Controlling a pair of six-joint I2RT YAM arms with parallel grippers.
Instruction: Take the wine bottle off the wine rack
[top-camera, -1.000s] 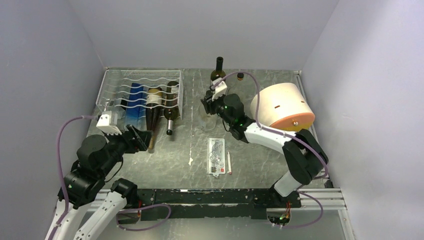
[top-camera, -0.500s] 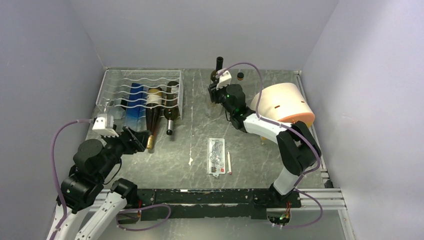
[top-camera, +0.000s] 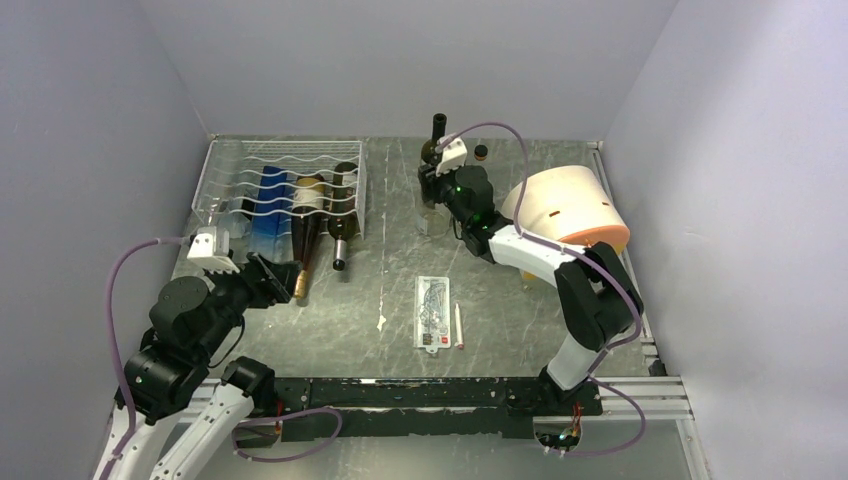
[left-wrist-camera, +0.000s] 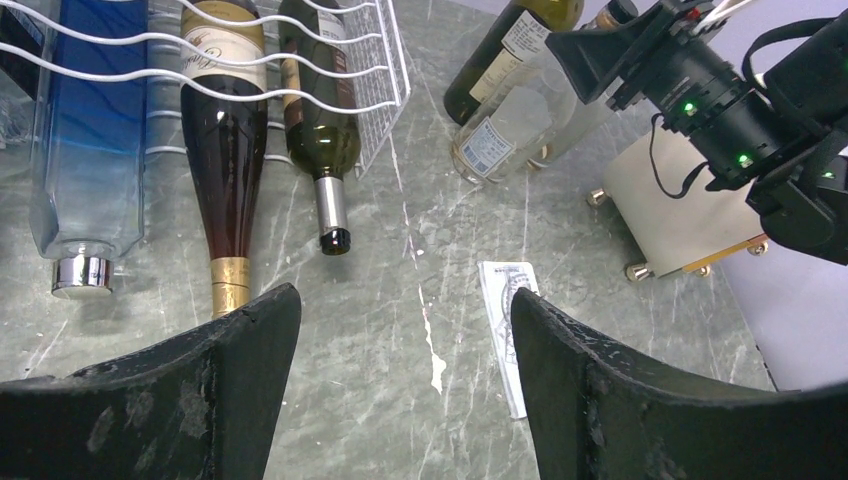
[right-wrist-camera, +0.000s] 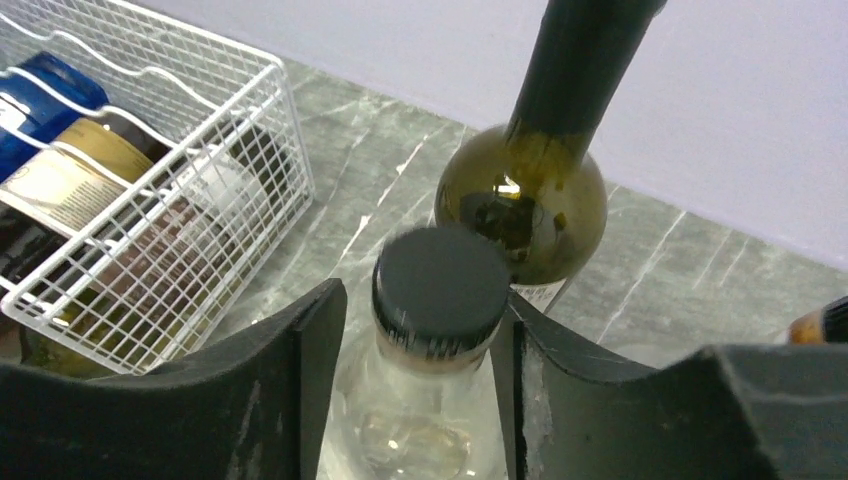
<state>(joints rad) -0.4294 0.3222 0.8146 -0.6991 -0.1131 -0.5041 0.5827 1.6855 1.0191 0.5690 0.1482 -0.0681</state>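
Status: R gripper (right-wrist-camera: 420, 297) sits over the clear bottle (right-wrist-camera: 440, 285), upper centre of the overhead view. The bottle is upright on the table (left-wrist-camera: 400, 420), well clear of the wine rack (top-camera: 290, 160) and just in front of a standing dark green bottle (right-wrist-camera: 525, 200).

R jaws straddle the capped neck. There's a sliver of gap on the left side of the cap, and the right finger is at or against it. It's letting go.

L gripper (left-wrist-camera: 405, 305) is wide open w/ nothing in it. It's well above the table at left of the overhead view, facing the rack's open end. Three necks point at it:
- blue bottle (left-wrist-camera: 85, 150)
- brown bottle (left-wrist-camera: 225, 170) w/ gold foil, sticking out furthest
- green bottle (left-wrist-camera: 322, 140)

There may be one more clear bottle at the rack's far left, but it's cut off.

Progress, my read: if the clear bottle is the target, the removal is basically done. It's off the rack and standing. What's left is for R to open fully and back away w/o clipping the cap or nudging the dark green neighbour. If more bottles are wanted, L looks staged for the brown one and nothing is started there.
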